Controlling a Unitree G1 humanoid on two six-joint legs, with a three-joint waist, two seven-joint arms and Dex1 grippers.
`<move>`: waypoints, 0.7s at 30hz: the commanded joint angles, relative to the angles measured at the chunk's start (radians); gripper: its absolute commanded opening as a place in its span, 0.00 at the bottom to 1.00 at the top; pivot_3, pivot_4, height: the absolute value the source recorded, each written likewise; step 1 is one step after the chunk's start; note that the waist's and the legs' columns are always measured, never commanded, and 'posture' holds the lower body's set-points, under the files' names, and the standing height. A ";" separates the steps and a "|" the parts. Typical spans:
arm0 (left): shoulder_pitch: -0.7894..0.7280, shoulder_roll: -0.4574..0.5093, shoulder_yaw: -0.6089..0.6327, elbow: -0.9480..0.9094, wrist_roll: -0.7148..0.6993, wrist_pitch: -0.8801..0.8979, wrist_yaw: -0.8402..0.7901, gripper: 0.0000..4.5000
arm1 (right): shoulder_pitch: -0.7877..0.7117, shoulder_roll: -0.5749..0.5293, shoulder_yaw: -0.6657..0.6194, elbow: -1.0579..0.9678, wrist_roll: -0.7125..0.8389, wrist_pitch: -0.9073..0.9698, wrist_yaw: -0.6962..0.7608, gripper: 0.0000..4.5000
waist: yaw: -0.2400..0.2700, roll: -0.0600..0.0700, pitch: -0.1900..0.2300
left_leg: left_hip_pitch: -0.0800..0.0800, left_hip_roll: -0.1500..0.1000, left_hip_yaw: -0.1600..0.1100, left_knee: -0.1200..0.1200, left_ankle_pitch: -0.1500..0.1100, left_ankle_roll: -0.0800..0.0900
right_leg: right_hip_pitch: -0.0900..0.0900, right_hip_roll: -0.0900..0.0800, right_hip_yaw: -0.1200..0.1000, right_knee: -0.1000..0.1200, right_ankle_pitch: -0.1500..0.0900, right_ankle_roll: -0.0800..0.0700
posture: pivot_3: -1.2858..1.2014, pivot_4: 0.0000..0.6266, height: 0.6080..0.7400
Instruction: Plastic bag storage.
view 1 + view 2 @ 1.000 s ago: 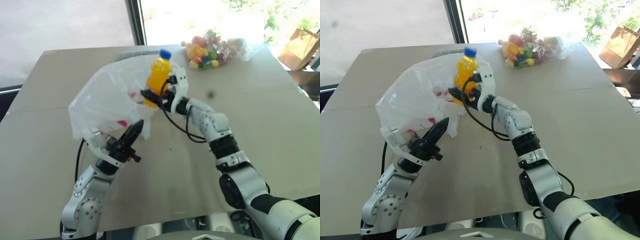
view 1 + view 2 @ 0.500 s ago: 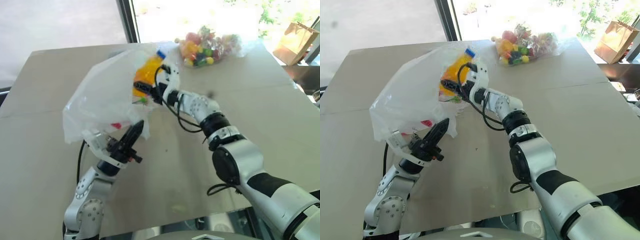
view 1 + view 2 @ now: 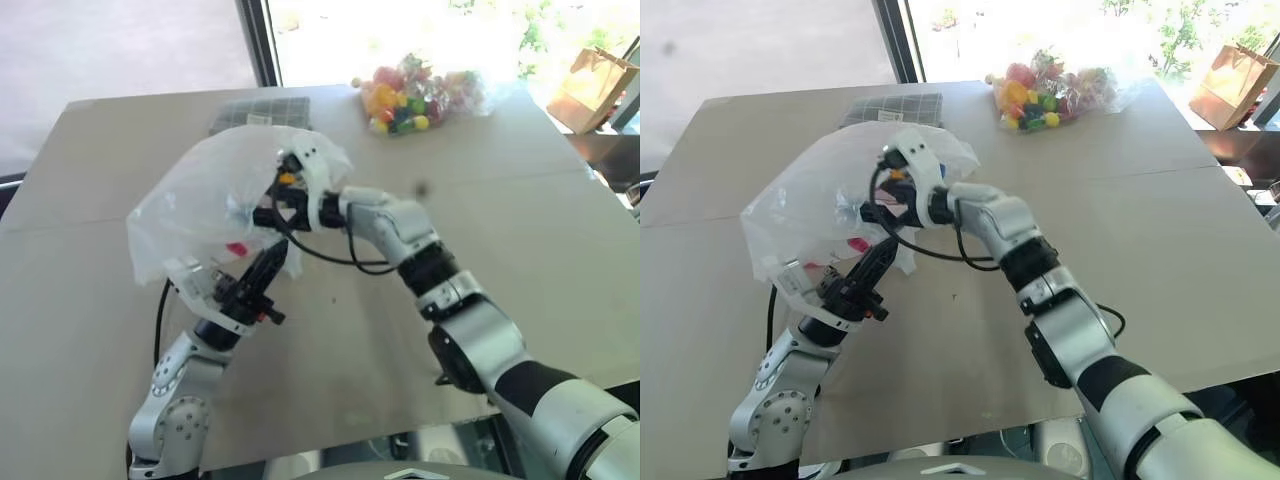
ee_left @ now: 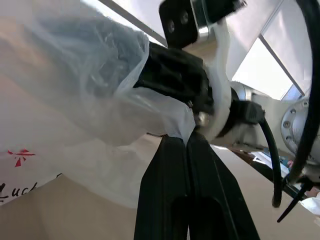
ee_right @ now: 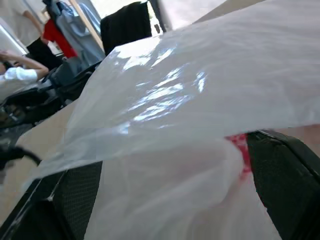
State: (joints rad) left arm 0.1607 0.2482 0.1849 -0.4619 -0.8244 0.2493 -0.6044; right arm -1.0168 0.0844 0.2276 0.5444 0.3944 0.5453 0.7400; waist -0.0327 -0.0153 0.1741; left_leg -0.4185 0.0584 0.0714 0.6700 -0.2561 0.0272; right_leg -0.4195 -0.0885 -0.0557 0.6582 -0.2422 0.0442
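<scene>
Wide beige desk — the large thin translucent white plastic bag with red print billows above its left-centre, held up off the surface. Left claw, fingers pressed together, pinches the bag's lower edge. Right claw, jaws spread wide, sits inside the bag's mouth. Judged step: releasing the orange bottle into the bag. Next — right claw must close on loose plastic and fold it inward.
</scene>
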 commanded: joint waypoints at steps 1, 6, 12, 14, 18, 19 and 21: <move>0.006 0.003 0.008 -0.025 -0.002 -0.017 -0.008 0.00 | 0.008 -0.086 -0.038 -0.083 -0.053 -0.063 -0.001 0.99 | 0.002 0.000 0.000 | 0.000 0.000 0.000 0.001 0.000 0.000 | 0.000 0.000 0.000 0.000 0.000 0.000 | 0.52 0.24 1.00; 0.004 0.012 0.013 -0.023 -0.003 -0.012 -0.010 0.00 | -0.005 -0.188 -0.016 0.035 -0.234 -0.372 -0.056 0.99 | -0.005 0.000 0.000 | 0.002 0.000 0.000 0.001 0.001 -0.001 | 0.000 0.001 0.000 0.002 0.000 0.000 | 0.52 0.24 1.00; -0.006 0.018 0.012 -0.019 -0.003 -0.009 -0.011 0.00 | -0.087 -0.170 -0.035 0.290 -0.337 -0.579 -0.123 0.99 | -0.010 0.000 0.000 | 0.003 0.000 0.001 0.000 0.001 -0.002 | 0.000 0.002 0.002 0.002 0.000 0.000 | 0.52 0.24 1.00; -0.011 0.021 0.011 -0.014 -0.002 -0.010 -0.014 0.00 | -0.142 -0.141 -0.048 0.449 -0.370 -0.658 -0.195 0.99 | -0.011 0.000 0.000 | 0.003 0.000 0.001 0.000 0.002 -0.003 | 0.000 0.002 0.002 0.002 0.000 0.000 | 0.52 0.24 1.00; -0.007 0.020 0.008 -0.019 0.004 -0.013 -0.013 0.00 | -0.233 -0.097 -0.109 0.656 -0.385 -0.737 -0.337 0.99 | -0.005 0.000 0.001 | 0.002 0.000 0.001 0.000 0.003 -0.004 | 0.000 0.001 0.002 0.002 0.000 0.000 | 0.52 0.24 1.00; -0.001 0.018 0.007 -0.026 0.005 -0.014 -0.010 0.00 | -0.250 -0.088 -0.126 0.687 -0.383 -0.743 -0.367 0.99 | -0.004 0.000 0.001 | 0.002 0.000 0.001 0.000 0.003 -0.005 | 0.000 0.001 0.002 0.002 0.000 0.000 | 0.52 0.24 1.00; 0.015 0.014 0.004 -0.041 0.008 -0.018 -0.004 0.00 | -0.273 -0.078 -0.154 0.732 -0.386 -0.743 -0.422 0.99 | -0.004 0.000 0.001 | 0.002 0.000 0.001 0.000 0.003 -0.006 | 0.000 0.001 0.002 0.001 0.000 0.000 | 0.52 0.24 1.00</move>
State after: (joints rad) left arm 0.1662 0.2631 0.1874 -0.4604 -0.8196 0.2490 -0.6065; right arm -1.2577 0.0074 0.1041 1.2666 0.0063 -0.1721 0.3633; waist -0.0370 -0.0155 0.1746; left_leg -0.4166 0.0585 0.0727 0.6701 -0.2528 0.0216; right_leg -0.4193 -0.0879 -0.0538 0.6591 -0.2422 0.0438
